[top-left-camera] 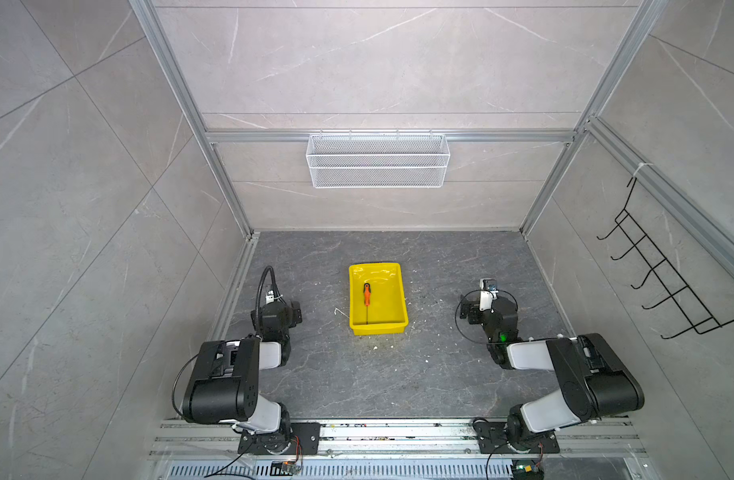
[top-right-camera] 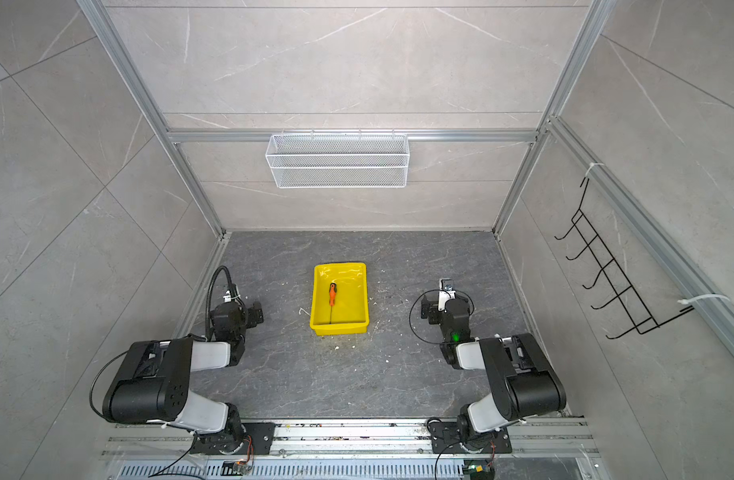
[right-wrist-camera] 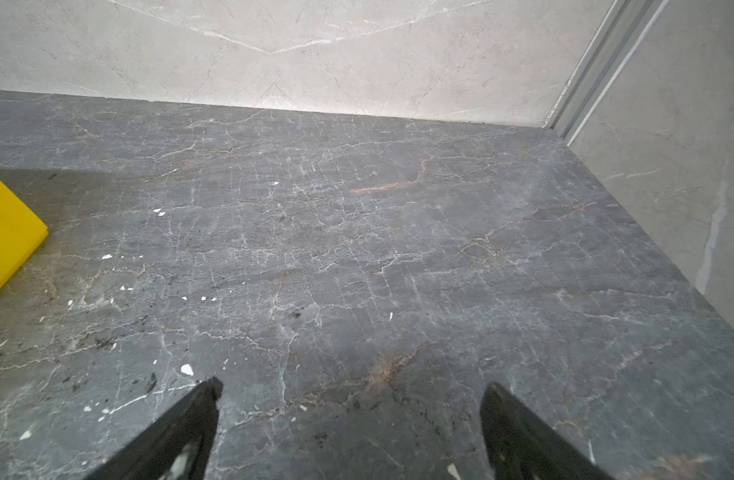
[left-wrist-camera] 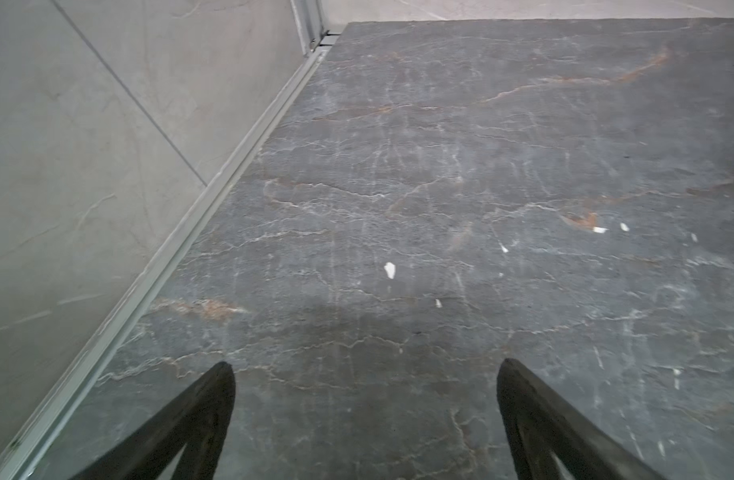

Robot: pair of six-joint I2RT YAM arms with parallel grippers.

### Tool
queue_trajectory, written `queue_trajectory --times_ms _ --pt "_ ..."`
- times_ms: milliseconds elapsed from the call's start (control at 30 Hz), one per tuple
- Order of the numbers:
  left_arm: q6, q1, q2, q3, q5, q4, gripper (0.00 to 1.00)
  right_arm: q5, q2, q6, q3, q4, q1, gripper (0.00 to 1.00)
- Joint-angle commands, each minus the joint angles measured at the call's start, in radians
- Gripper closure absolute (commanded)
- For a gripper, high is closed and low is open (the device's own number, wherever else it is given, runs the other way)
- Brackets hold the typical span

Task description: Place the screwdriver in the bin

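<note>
Fingers (left-wrist-camera: 207, 407) of the left gripper (left-wrist-camera: 365, 370) and right gripper (right-wrist-camera: 351, 388) stand spread and empty, well apart from the bin (top-left-camera: 378, 328). The screwdriver (top-left-camera: 366, 297) lies inside it, so the task looks done with nothing left. Its long axis runs near-far, handle far, tip pointing at the near wall.

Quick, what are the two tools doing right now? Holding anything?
Left tool: open, holding nothing.
Right tool: open, holding nothing.
</note>
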Motion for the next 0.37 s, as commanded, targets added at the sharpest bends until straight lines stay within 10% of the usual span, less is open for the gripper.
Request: queue_trajectory --times_ms 0,333 --pt "-0.018 0.0 0.002 0.004 0.053 0.102 0.0 -0.012 -0.002 -0.003 0.02 -0.004 -0.003 0.01" --pt "-0.02 0.0 -0.002 0.004 0.053 0.096 0.0 -0.054 -0.005 -0.008 0.024 -0.015 -0.017 0.01"
